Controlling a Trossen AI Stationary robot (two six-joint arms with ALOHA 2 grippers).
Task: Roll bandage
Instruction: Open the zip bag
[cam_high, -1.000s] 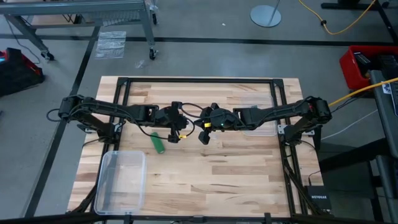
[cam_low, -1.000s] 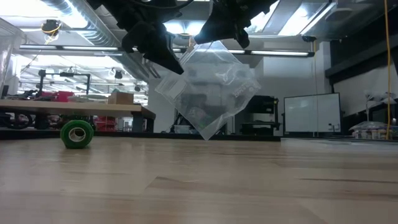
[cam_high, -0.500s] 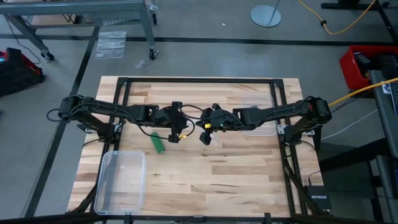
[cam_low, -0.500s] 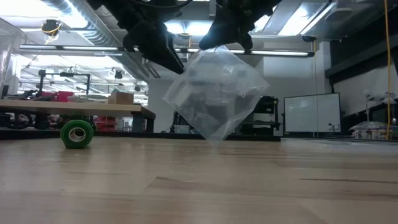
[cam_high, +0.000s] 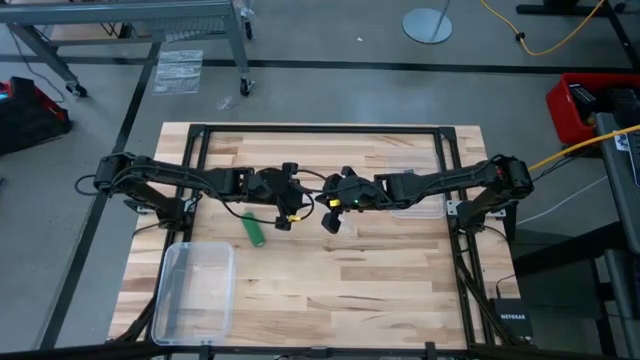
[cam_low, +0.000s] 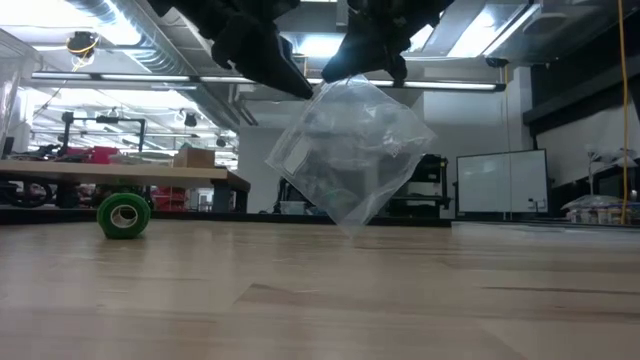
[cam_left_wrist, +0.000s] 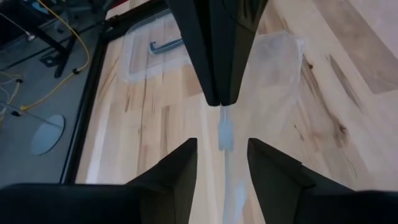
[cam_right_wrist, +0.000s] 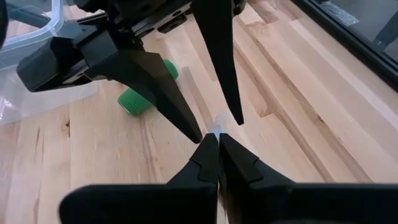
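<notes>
Bandage (cam_high: 255, 229), green roll on counter (cam_high: 380, 280), long axis 11-to-5 o'clock; left fingers (cam_left_wrist: 180, 171) apart, right fingers (cam_right_wrist: 211, 155) pinching clear bag (cam_low: 350, 155).

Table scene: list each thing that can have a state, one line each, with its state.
bandage: rolled up, lying on the table, untouched.
plastic bag: hanging in the air above the table, pinched at its top edge.
plastic box: open, lidless, at the table's near left corner.
left hand: open, by the bag's top edge.
right hand: shut on the plastic bag.
</notes>
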